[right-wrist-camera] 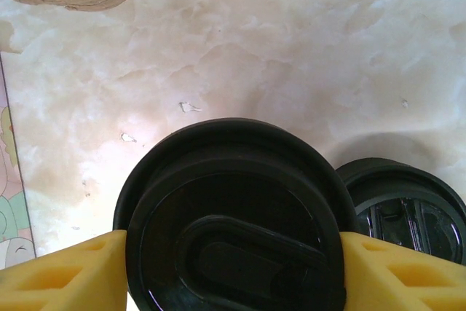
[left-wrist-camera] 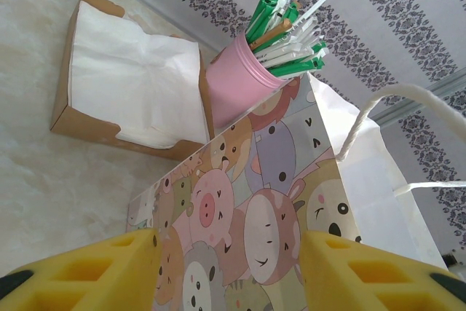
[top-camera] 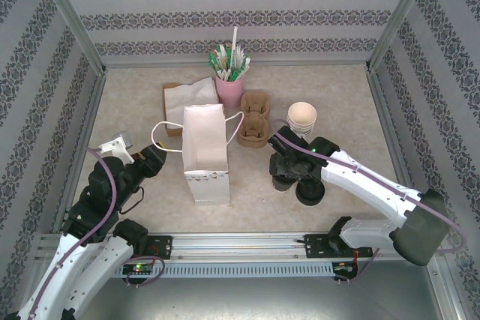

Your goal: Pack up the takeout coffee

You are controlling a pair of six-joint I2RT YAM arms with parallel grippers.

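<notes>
- Two grippers are listed; the step in hand is judged to be the taking hold of the takeout coffee [right-wrist-camera: 233, 216].
- Takeout coffee: stood on the table at 3 o'clock of the paper bag [top-camera: 204, 148], lidded, not yet lifted.
- Right gripper [right-wrist-camera: 233, 244]: set astride the lid, fingers at 9 and 3 o'clock; whether it is gripped cannot be told.
- Left gripper [left-wrist-camera: 229, 253]: jaws held half apart, nothing clamped, the bag's printed wall faced.
- Pile of black lids [right-wrist-camera: 408, 209]: just beside the cup at 3 o'clock in the wrist view, to be kept clear of.
- Handling advised: the cup is squeezed gently, kept upright and raised straight before being carried towards 9 o'clock.
</notes>
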